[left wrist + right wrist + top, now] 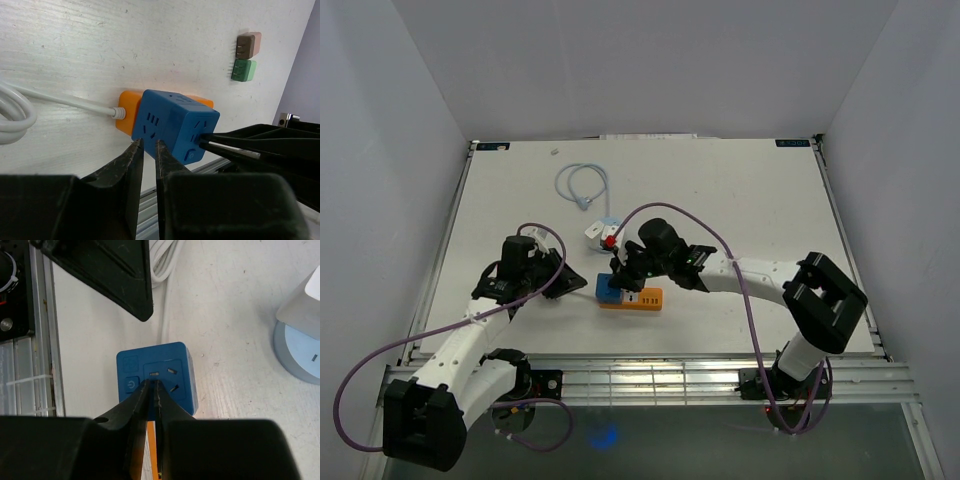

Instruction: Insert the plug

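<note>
We see the right gripper point(153, 383) shut, its two fingers pressed together with nothing between them. Its tips rest on the upper face of the blue socket cube point(165, 365), right by the three-hole outlet. The left gripper point(148, 146) stands only a crack open and holds nothing. Its tips sit a little to the left of the cube, not touching it. The cube sits on the left end of the orange power strip point(645, 299), near the middle of the table point(770, 190), and a white cord point(60, 99) runs out of the strip's end. The brown plug point(248, 45) and the green plug point(243, 70) lie side by side on the table, well apart from the cube and in neither gripper.
</note>
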You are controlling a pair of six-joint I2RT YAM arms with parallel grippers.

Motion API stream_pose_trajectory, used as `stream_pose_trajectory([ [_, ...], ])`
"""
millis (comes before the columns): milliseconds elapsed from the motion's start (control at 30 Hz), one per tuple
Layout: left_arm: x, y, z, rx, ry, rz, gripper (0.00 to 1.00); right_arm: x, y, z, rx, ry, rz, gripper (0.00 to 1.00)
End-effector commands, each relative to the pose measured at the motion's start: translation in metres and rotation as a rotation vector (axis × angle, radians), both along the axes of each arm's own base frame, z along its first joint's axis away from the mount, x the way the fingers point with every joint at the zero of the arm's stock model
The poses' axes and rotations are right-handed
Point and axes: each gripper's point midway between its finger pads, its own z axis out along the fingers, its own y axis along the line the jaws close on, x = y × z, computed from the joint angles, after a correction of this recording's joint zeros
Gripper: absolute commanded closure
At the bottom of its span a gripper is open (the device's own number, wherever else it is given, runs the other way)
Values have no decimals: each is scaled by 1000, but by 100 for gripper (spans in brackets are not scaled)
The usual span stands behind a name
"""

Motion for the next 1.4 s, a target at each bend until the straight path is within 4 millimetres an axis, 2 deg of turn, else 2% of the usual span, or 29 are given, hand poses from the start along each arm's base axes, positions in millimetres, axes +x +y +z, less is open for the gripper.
stream_pose_trajectory([
  [0,0,-1,-2,-10,-7,-5,74,14,-11,-35,-131,43,-117,86],
  [133,1,1,-1,-1,-13,4,74,20,-11,-21,-120,19,-127,86],
  [367,6,1,11,-4,-48,7,74,22,-19,32,-28,-69,-153,83],
  [400,8,1,17,-5,-62,3,74,22,-21,36,-24,-77,-161,81],
  [433,8,1,18,0,-62,2,74,25,-25,40,-21,-89,-183,72],
  [467,9,1,21,6,-74,-5,72,32,-33,45,-27,-107,-237,68],
  [533,10,1,29,9,-91,-17,70,41,-49,42,-70,-107,-312,66],
  [567,10,1,33,10,-107,-23,69,51,-60,45,-84,-116,-402,64],
  [600,9,0,36,8,-117,-37,64,56,-73,38,-115,-110,-454,63],
  [667,9,-1,42,4,-142,-44,57,77,-102,36,-133,-95,-602,60],
  [700,9,-1,44,2,-153,-50,51,78,-112,28,-130,-24,-653,60],
  [733,9,-1,47,1,-163,-51,48,92,-134,24,-130,26,-726,57],
  [800,10,-2,51,2,-177,-57,43,98,-152,20,-86,149,-813,53],
  [833,10,-2,52,1,-181,-60,40,106,-171,13,-77,202,-869,49],
  [933,11,-3,56,0,-191,-67,36,119,-199,11,-17,310,-1013,34],
  [1000,12,-3,58,2,-198,-69,36,126,-211,13,11,350,-1108,30],
  [1033,12,-3,59,2,-199,-67,36,133,-216,19,40,383,-1167,24],
  [1100,12,-3,61,1,-203,-69,36,136,-226,15,14,412,-1245,20],
  [1133,12,-3,61,1,-203,-69,36,138,-229,15,12,427,-1280,12],
  [1200,13,-2,62,4,-207,-68,36,140,-235,14,12,487,-1377,2],
  [1233,12,-3,61,6,-207,-69,36,140,-238,12,13,520,-1412,10],
  [1367,12,-2,60,6,-198,-65,36,133,-250,0,-25,652,-1604,11],
])
